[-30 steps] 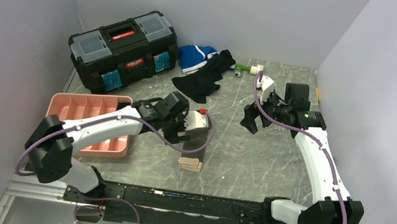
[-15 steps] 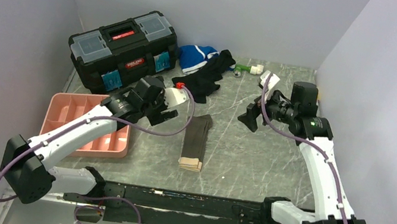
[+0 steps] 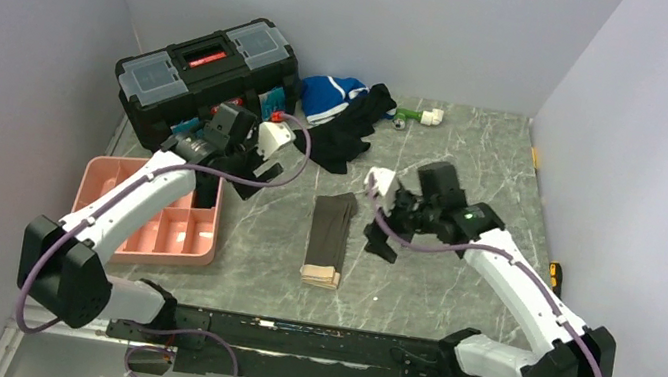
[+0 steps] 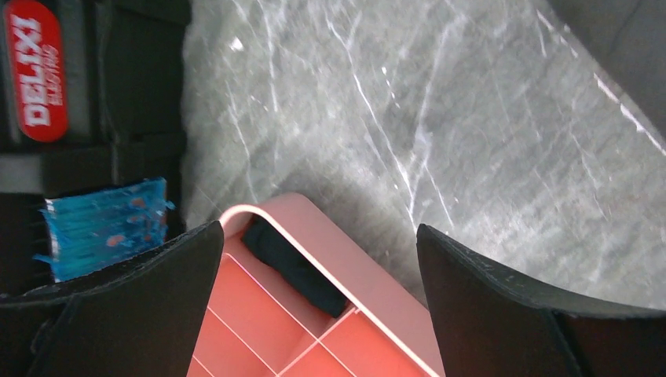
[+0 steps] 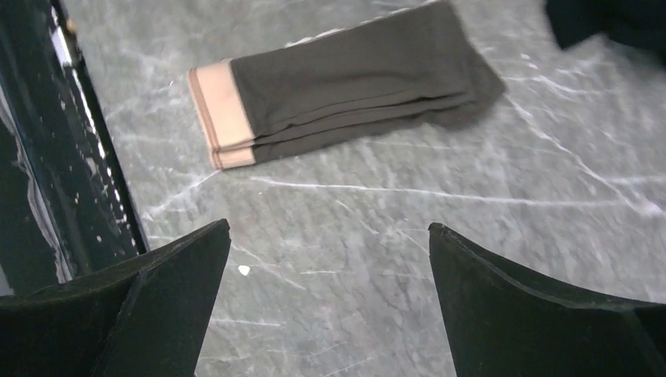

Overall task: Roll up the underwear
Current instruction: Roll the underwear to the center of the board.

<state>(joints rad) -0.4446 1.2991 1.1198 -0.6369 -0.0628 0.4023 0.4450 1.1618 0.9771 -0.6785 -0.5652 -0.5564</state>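
The underwear (image 3: 329, 238) lies flat on the table as a long folded strip, dark grey-brown with its beige waistband at the near end. It also shows in the right wrist view (image 5: 345, 86). My right gripper (image 3: 381, 237) is open and empty, just right of the strip, over bare table (image 5: 326, 294). My left gripper (image 3: 235, 178) is open and empty, over the far right corner of the pink tray (image 3: 198, 253), well left of the underwear. In the left wrist view the gripper (image 4: 318, 302) frames the tray's corner compartment.
A black toolbox (image 3: 205, 82) stands at the back left. A black garment (image 3: 344, 134) and a blue-and-white garment (image 3: 329, 97) lie behind the underwear. A rolled dark item (image 4: 294, 267) sits in the tray's corner compartment. A green-and-white object (image 3: 417, 116) lies at the back.
My left gripper has moved a little left and back, to near the tray's far corner. My right gripper has come forward from the back right to beside the strip.
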